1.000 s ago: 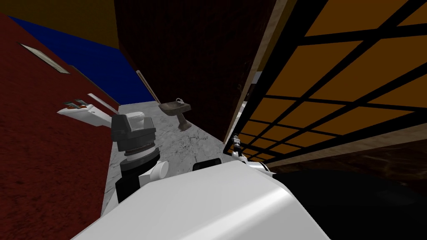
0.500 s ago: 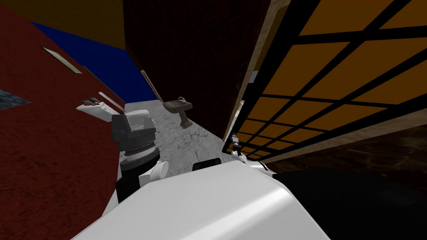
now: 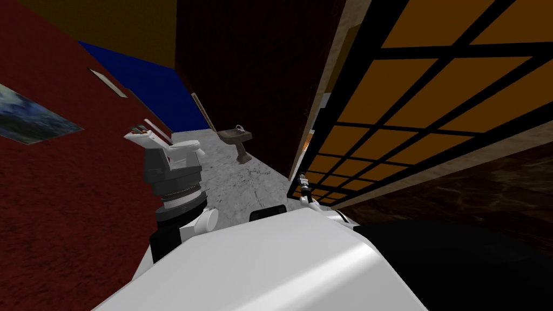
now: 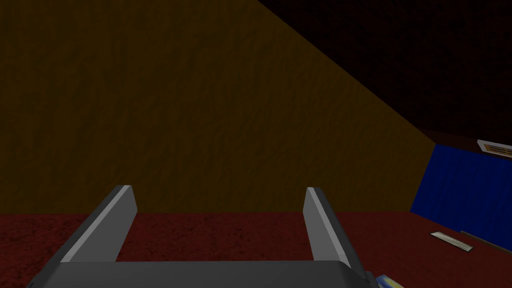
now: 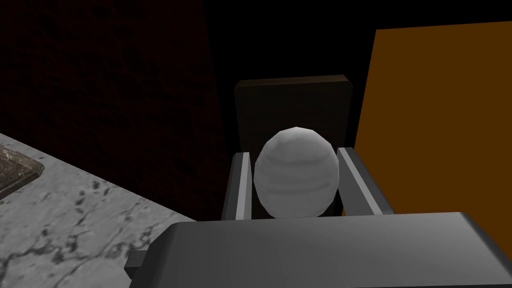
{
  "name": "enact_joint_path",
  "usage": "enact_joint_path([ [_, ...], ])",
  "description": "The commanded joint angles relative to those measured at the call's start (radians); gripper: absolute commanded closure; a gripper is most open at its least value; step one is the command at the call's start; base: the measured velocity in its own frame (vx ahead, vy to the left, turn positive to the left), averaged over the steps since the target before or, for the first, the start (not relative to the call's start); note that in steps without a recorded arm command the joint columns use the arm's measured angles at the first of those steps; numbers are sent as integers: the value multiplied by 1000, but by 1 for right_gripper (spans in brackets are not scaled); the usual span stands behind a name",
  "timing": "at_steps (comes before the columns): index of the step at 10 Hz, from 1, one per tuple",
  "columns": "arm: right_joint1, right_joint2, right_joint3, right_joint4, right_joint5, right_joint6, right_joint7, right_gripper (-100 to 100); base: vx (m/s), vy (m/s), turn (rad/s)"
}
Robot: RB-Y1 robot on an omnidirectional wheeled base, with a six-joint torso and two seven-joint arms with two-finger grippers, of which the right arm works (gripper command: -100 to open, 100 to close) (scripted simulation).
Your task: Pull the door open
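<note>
Marbled grey floor (image 3: pixel 237 183) beside black-gridded orange door (image 3: pixel 432 108): skewed pulling could slip the round grey knob (image 5: pixel 296 172) from the clamping right gripper (image 5: pixel 294 153); left gripper (image 4: pixel 218 188) splayed.

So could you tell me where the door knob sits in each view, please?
Head view: tiny, at the edge of the door, inside the right claw.
Right wrist view: the grey knob, gripped in that claw.
Left wrist view: not in it.
Shared landmark: the orange door.
</note>
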Motion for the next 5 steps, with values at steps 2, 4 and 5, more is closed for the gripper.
enact_joint_path([
  [2, -9, -12, 27, 23, 19, -23, -31, 100, -93, -10, 42],
  [4, -5, -17, 45, 20, 33, -27, -49, 100, -244, -45, 91],
  [5, -3, -20, 55, 18, 40, -29, -60, 100, -251, 10, 64],
])
